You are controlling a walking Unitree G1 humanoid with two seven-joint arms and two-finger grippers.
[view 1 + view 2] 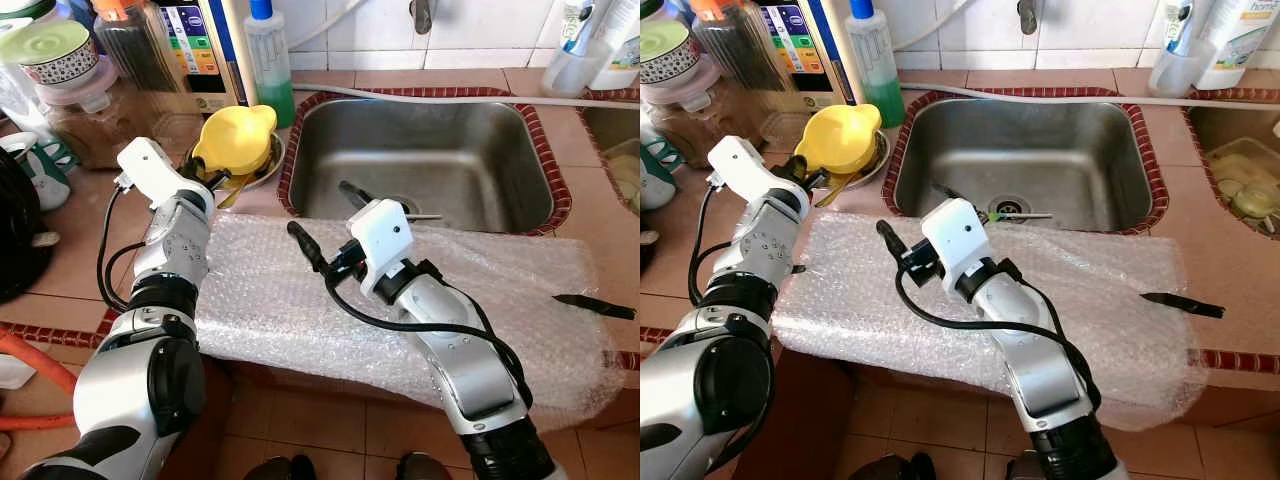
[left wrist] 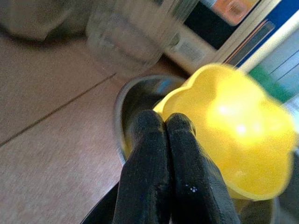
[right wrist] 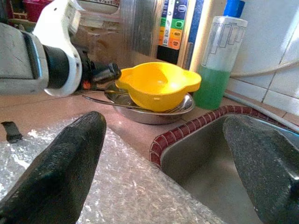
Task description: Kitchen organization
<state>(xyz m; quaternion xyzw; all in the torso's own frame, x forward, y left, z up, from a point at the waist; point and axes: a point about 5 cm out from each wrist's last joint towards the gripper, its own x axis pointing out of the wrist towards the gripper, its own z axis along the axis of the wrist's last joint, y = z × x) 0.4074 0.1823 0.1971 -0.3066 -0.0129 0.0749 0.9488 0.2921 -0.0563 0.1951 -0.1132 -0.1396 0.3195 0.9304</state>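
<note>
A yellow plastic bowl (image 1: 235, 138) lies tilted in a shallow steel dish (image 3: 140, 114) on the counter left of the sink (image 1: 420, 150). My left gripper (image 1: 222, 180) is at the bowl's near rim, fingers (image 2: 154, 158) pressed together and shut on that rim. My right gripper (image 1: 330, 220) hovers open over a sheet of bubble wrap (image 1: 270, 300) at the sink's front edge, with nothing between its wide-spread fingers (image 3: 60, 172). A strip of black tape (image 1: 595, 305) lies on the wrap at the far right.
A bottle of green dish soap (image 1: 268, 60) stands behind the bowl, with jars (image 1: 90, 110) and boxes on the left. A thin utensil (image 1: 420, 215) lies in the sink near the drain. A second basin (image 1: 1240, 170) sits at the right.
</note>
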